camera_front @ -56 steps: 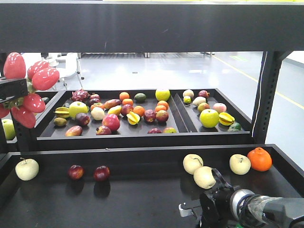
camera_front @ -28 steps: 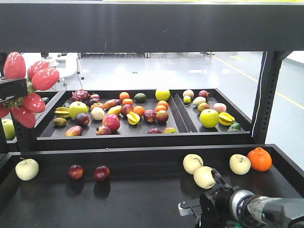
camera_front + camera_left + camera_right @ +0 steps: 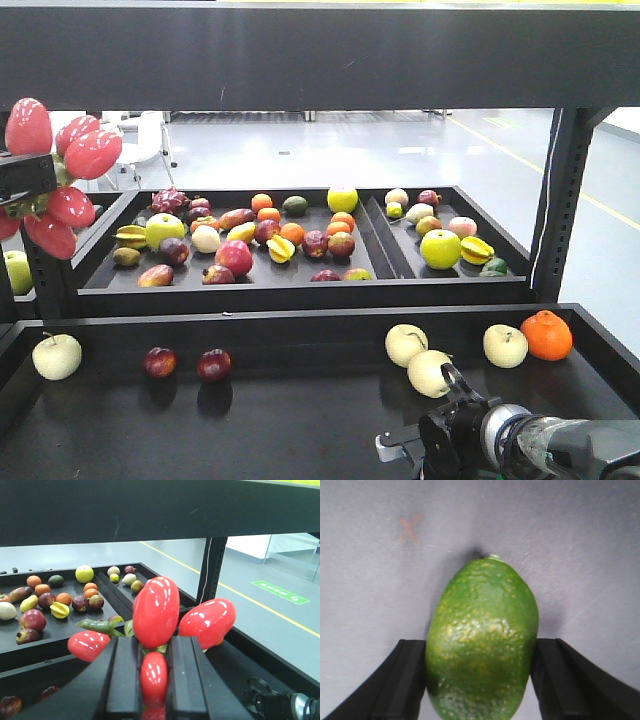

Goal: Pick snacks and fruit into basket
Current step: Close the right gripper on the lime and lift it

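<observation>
Clasping red bunch (image 3: 156, 611), left gripper (image 3: 152, 650) high; right gripper (image 3: 480, 652) low, squeezing green fruit (image 3: 482, 635)

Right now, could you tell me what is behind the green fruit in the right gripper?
Dark grey surface with a faint red X; the part the green fruit covers is unseen.

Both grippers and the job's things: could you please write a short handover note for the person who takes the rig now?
Left gripper: shut on a bunch of glossy red fruit, held in the air.
Right gripper: shut on a bumpy green fruit at the lower shelf.
Basket and snacks: in no view.
Done: both fruits gripped. Left: bring them to the basket, then the snacks.
</observation>
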